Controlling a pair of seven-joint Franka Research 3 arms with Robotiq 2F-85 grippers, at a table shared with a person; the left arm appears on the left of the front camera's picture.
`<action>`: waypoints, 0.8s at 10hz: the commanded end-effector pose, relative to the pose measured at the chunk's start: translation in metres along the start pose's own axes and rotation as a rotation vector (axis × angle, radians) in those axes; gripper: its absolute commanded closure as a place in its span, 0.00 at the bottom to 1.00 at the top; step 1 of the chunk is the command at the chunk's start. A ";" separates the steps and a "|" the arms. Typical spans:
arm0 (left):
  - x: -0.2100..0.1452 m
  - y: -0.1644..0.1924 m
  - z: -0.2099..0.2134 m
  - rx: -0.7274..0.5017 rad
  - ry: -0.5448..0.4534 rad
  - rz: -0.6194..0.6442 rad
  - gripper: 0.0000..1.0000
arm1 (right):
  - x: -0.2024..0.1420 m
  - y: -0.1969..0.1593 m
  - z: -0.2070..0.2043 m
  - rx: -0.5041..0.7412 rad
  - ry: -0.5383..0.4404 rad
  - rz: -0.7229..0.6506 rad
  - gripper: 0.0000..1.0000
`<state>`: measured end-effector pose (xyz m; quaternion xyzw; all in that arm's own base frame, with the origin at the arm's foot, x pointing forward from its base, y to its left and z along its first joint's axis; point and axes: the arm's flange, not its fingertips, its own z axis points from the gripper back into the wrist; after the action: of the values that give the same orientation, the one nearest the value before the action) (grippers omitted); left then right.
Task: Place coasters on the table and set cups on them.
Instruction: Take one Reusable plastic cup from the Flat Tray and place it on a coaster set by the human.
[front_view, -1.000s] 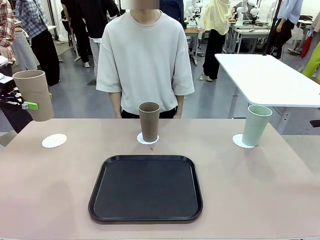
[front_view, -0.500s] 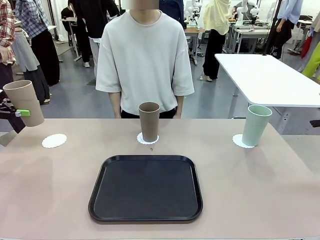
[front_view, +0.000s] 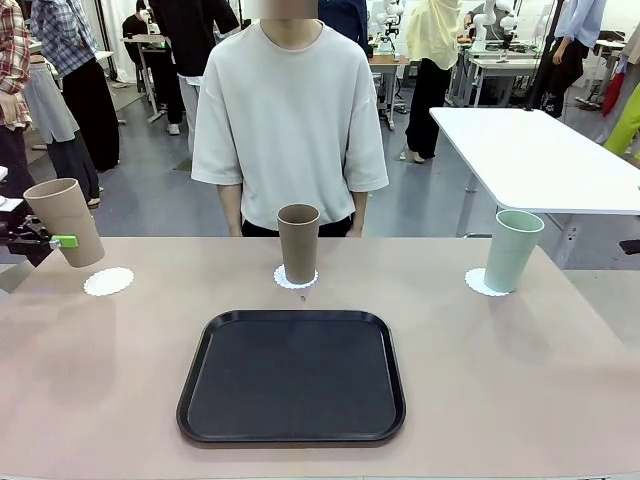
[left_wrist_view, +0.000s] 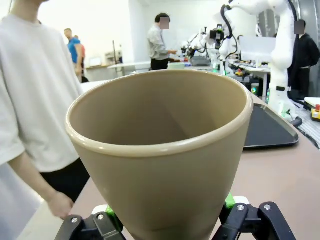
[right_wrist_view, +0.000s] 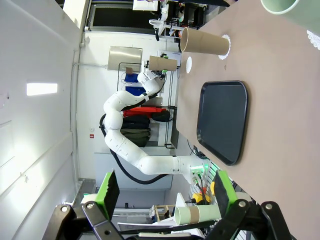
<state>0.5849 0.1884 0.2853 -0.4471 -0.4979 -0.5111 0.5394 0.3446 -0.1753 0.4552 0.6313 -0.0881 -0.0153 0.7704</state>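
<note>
Nearest the camera, the black tray (front_view: 291, 376) lay flat in the middle of the table (front_view: 520, 380), nothing on it. Beyond its far edge, dead centre, the brown cup (front_view: 298, 243) stood upright on the middle coaster (front_view: 282, 279), the scalloped white rim peeking out around its base. A small dark speck sat on the tabletop just in front of that coaster.

Over to the far right, the mint cup (front_view: 512, 249) stood upright on the right coaster (front_view: 473, 284), close to the table's back edge.

And on the left side, the action: the left gripper (front_view: 40, 240) clamped the tan cup (front_view: 66, 221) by its lower body, green pads pressed to either side, the cup held in the air and tilted with its mouth leaning away to the left. Just below and to the right of it lay the left coaster (front_view: 108, 281), bare, the cup not touching it. In the left wrist view the tan cup (left_wrist_view: 162, 150) loomed between the gripper's fingers (left_wrist_view: 239, 218), open mouth up.

The right gripper (right_wrist_view: 162, 192) had its jaws spread wide with nothing between them, well off from the table.

Behind the far edge a person (front_view: 290, 120) in a pale T-shirt stood directly behind the brown cup, arms down.
</note>
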 end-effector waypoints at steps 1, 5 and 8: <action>-0.007 0.003 -0.006 0.034 0.001 -0.017 0.16 | 0.001 0.001 0.001 0.005 0.004 0.010 0.00; -0.024 -0.004 -0.026 0.003 0.044 -0.010 0.16 | 0.001 0.001 0.001 0.005 0.004 0.010 0.00; -0.031 -0.001 -0.028 0.003 0.041 -0.018 0.16 | 0.001 0.001 0.001 0.005 0.004 0.010 0.00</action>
<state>0.5886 0.1651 0.2529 -0.4420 -0.4863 -0.5145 0.5508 0.3446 -0.1753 0.4552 0.6313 -0.0881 -0.0153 0.7704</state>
